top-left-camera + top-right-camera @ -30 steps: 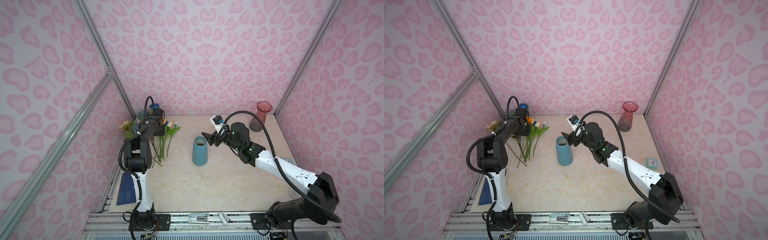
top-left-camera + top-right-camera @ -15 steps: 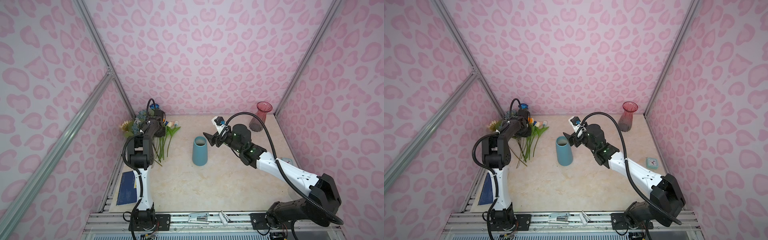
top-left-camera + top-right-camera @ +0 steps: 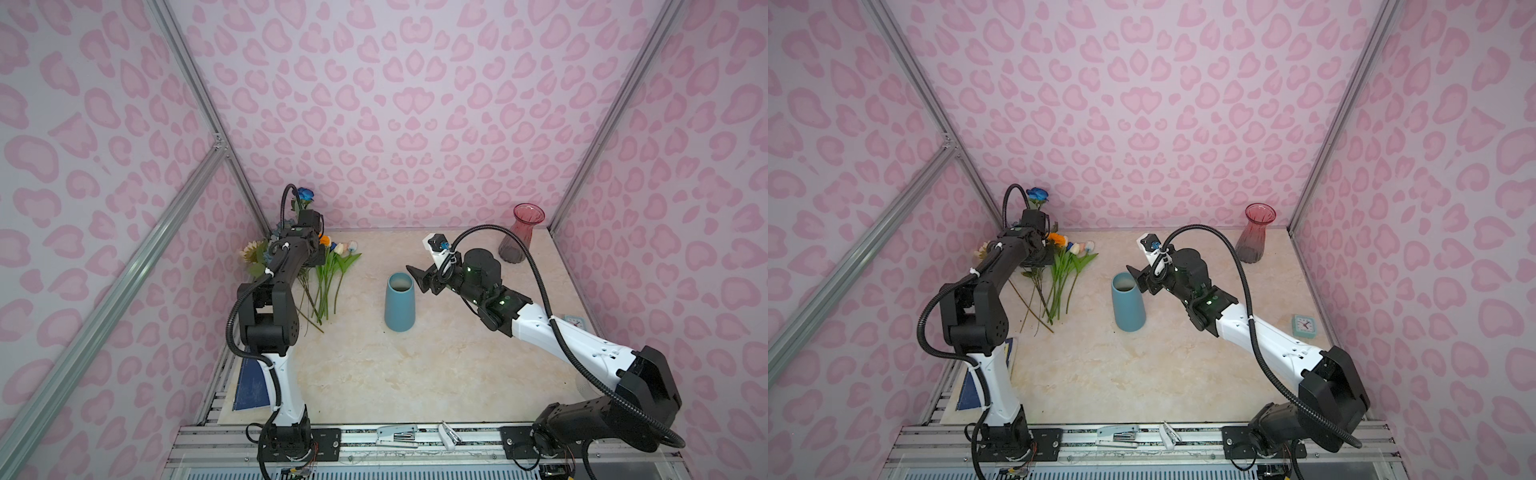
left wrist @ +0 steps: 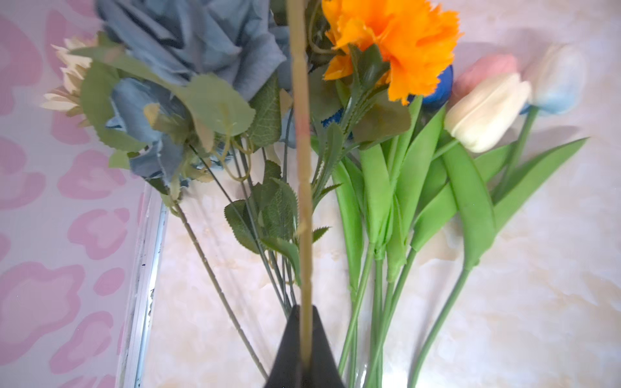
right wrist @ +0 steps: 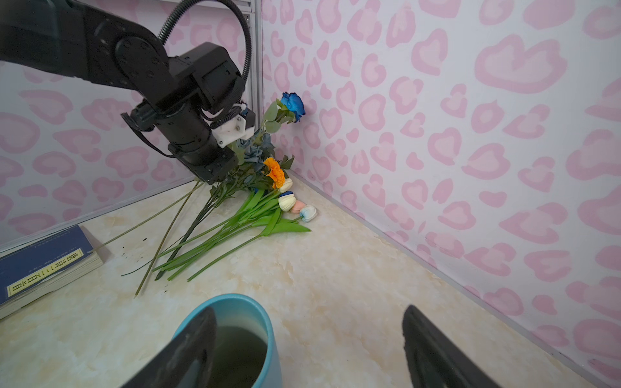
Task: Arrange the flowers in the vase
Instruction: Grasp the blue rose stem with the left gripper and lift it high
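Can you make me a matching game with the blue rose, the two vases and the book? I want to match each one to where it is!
Things:
1. bright blue rose
2. blue vase
3. pink glass vase
4. blue book

Places:
A. far right corner of the table
B. held up by the shut left gripper
C. flat at the table's left edge
D. mid-table, beside the open right gripper

Pairs: 1-B, 2-D, 3-A, 4-C
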Tool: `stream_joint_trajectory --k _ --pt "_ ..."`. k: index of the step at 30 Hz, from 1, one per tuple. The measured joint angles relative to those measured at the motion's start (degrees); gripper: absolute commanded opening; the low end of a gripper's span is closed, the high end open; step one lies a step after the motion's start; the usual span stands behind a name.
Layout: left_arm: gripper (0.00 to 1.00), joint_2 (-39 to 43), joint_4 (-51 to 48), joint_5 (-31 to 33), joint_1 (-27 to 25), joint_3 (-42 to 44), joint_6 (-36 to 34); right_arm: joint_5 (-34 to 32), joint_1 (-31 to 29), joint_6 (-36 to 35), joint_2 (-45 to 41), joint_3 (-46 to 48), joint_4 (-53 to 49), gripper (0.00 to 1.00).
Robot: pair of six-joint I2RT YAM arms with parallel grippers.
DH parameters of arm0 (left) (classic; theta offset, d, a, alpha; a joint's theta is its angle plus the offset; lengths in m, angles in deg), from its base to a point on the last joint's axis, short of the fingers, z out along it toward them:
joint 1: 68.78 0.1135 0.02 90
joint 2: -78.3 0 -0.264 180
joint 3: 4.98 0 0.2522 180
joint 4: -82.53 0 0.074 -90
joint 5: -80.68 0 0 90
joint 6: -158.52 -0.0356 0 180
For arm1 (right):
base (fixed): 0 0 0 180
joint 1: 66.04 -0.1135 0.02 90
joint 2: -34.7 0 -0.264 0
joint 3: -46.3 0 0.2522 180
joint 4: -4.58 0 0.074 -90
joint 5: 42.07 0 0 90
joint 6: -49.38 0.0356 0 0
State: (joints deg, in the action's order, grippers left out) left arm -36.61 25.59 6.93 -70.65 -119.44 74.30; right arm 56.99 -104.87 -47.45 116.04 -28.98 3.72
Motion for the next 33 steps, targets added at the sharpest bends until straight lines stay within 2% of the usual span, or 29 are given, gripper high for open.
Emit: stream_joint_trajectory --k 4,9,14,17,22,26,33 --pt "0.03 8.28 0.2 -1.77 -1.31 4.31 1.6 0.0 0.0 0.0 0.28 -0.02 0.09 0.85" --pt "0.03 22.38 3.08 -4.46 -6.64 9.31 1.73 -0.57 0.0 0.02 0.15 0.81 2.84 0.84" --pt "0.02 38.66 15.04 -12.46 -10.05 17.09 1.79 -2.99 0.11 0.28 -1.27 4.28 7.13 0.84" --pt "0.01 44.28 24.24 -19.12 -11.28 21.75 3.58 -5.31 0.31 1.25 -2.38 6.6 10.47 0.83" --pt "0.01 48.26 39.98 -30.01 -15.8 27.19 6.23 -9.03 1.86 3.26 -3.69 9.31 14.67 0.83" --pt "0.01 48.85 50.75 -35.08 -21.22 28.79 7.52 -10.86 3.06 4.76 -4.2 10.58 16.02 0.83" --pt "0.01 44.09 61.7 -39.8 -24.0 24.79 12.79 -10.95 3.37 5.86 -4.26 11.19 17.44 0.82"
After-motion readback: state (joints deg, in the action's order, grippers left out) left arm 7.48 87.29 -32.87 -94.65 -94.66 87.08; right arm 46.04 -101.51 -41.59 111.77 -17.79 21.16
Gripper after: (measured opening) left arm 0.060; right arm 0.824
